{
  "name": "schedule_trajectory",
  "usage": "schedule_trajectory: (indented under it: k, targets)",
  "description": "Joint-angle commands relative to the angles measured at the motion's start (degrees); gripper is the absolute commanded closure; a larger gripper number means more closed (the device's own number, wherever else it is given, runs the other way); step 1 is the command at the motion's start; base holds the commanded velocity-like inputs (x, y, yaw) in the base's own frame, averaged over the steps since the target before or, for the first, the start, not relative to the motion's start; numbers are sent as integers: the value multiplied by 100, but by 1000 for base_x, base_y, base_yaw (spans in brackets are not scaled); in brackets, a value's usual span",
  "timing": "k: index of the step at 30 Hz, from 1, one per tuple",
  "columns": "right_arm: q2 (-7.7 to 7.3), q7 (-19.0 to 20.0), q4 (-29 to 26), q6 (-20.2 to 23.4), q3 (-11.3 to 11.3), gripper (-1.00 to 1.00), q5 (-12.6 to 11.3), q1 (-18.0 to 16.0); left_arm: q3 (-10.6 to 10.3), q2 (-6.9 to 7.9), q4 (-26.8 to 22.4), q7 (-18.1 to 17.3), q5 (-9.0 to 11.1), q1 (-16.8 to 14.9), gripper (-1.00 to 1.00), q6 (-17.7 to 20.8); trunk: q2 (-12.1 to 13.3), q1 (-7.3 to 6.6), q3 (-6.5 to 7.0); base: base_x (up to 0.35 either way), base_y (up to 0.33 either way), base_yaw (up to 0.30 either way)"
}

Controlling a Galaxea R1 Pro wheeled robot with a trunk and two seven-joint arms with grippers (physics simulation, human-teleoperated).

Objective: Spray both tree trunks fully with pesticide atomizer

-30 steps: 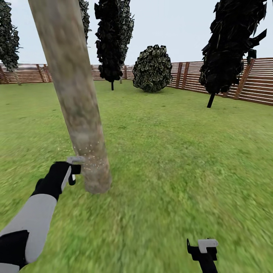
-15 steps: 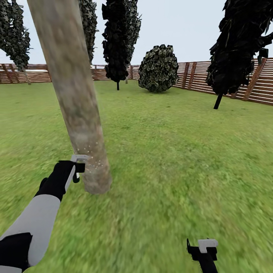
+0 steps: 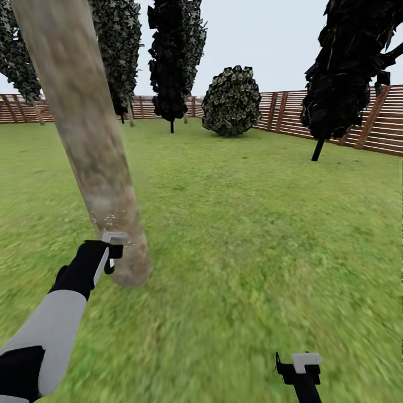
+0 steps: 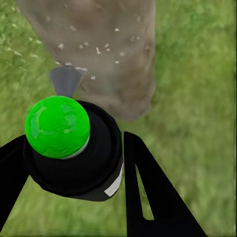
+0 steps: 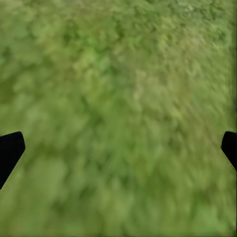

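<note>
Black left hand (image 3: 112,252) beside trunk (image 3: 84,140)

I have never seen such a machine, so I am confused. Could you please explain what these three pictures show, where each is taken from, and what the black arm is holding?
This is a simulated robot with two arms in a grassy garden. The large picture comes from a camera on its head; the other two come from cameras near each gripper.

The left gripper is closed around a black atomizer with a green top. Its grey nozzle points at the base of a pale tree trunk, where small whitish specks of pesticide lie on the bark.

The right gripper hangs low, open and holding nothing; its camera sees the grass. Behind stand dark trees and a wooden fence.
</note>
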Motion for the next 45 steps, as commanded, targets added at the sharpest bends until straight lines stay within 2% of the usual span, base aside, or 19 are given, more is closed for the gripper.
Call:
schedule_trajectory:
  k: [1,7,9,13,21,23,24,26,28,34,42,45]
  targets:
    - [-1,-60,4,8,40,-100,47,-3,3,-2,-8,-2,-26,5,100,27,-2,-1,-5,0,-274,0]
    - [-1,-60,4,10,40,-100,47,-4,6,-6,-7,10,-26,29,100,31,-2,-1,-5,44,-274,0]
    - [-1,-55,4,11,40,-100,47,-1,14,11,0,253,-20,39,100,33,-2,-1,-5,104,-274,0]
    - [0,-42,4,16,47,-100,47,1,14,9,15,360,0,135,100,27,-2,-1,-5,120,-273,6]
    - [-1,-4,8,22,49,-100,47,-1,26,-16,35,376,40,187,100,26,-2,-1,-5,199,-228,242]
    - [-1,160,13,26,53,-100,47,-1,124,-22,103,376,51,215,100,22,-2,-1,-5,236,-197,275]
    - [-3,621,14,21,45,-100,34,1,207,-34,120,376,50,221,100,18,-2,-1,-5,237,-196,229]
    - [-2,754,13,21,44,-100,31,3,215,-36,123,376,46,222,100,14,-2,-1,-5,237,-196,112]
    - [-1,794,13,20,41,-100,30,2,209,-41,126,378,40,225,100,10,-2,-1,-5,227,-200,42]
    - [-1,810,13,20,40,-100,38,2,219,-23,563,387,33,246,100,-31,-2,-1,-5,149,-241,32]
    - [-1,810,13,20,40,-100,38,3,252,-45,554,403,42,249,100,-28,-2,-1,-5,133,-252,257]
    - [-1,810,13,20,40,-100,38,2,301,55,554,418,34,249,100,-23,-2,-1,-5,148,-252,276]
